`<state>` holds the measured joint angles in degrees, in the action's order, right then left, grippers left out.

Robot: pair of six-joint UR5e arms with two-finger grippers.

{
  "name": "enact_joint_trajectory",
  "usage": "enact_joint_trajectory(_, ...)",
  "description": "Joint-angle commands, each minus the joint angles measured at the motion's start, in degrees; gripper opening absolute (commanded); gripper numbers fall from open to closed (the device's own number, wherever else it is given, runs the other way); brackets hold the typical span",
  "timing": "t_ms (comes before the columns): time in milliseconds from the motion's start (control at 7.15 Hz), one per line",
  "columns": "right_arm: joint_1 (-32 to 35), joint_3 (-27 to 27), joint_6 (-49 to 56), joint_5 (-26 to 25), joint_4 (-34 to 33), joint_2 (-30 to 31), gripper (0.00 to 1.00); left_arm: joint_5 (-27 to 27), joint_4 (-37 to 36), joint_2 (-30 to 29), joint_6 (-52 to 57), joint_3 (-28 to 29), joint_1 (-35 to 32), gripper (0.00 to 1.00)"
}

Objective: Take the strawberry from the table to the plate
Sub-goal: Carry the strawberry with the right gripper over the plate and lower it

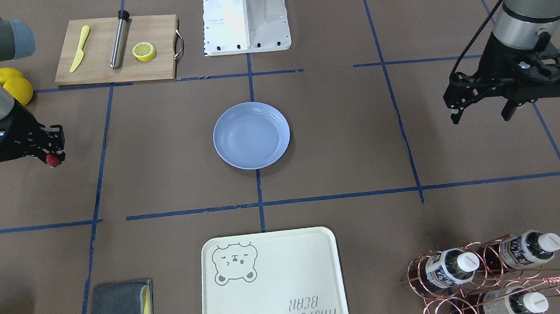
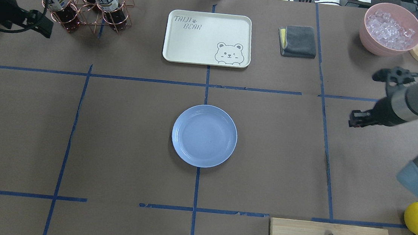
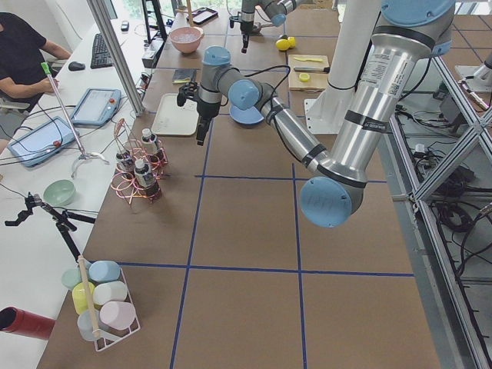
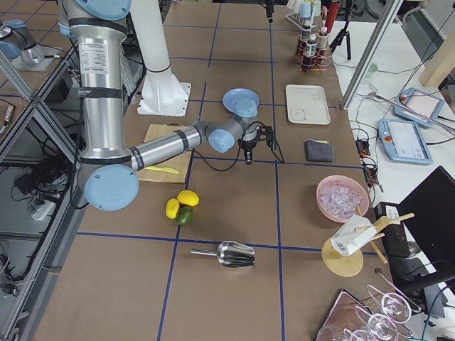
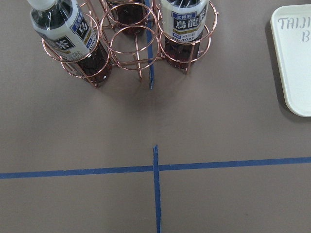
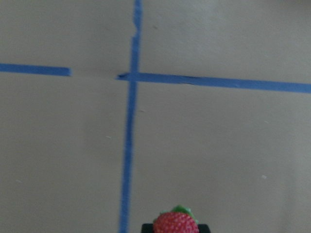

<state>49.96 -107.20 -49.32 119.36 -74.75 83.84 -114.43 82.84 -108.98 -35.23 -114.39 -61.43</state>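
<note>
While open table (image 1: pixel 161 155) separates it from the plate (image 1: pixel 251 135) at centre, the right gripper (image 1: pixel 52 155) near the left edge pinches the strawberry (image 1: pixel 54 160) between its fingertips.

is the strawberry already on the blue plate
No, the strawberry is clamped in the right gripper, well off to the side of the plate, which has nothing in it.

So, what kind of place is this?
Probably a robotics lab: a left arm and right arm over a table gridded with blue tape, and a person at a side desk with control tablets.
</note>
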Motion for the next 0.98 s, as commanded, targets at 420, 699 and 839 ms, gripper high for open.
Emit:
enact_joint_trajectory(420, -16.0, 8.6, -17.9, -8.1, -20.8, -31.4, 0.0, -1.1, 1.3, 9.0, 21.5, 2.5, -10.1, 1.0)
enact_joint_trajectory(699, -19.6, 17.0, -20.5, -10.3, -20.8, -38.3, 0.0, -3.8, 8.0, 12.6, 23.2, 5.3, -11.5, 1.0)
enact_joint_trajectory(839, -21.5, 18.9, -20.6, -11.9, -20.6, -39.6, 0.0, -4.3, 11.0, 13.1, 23.3, 7.2, -11.9, 1.0)
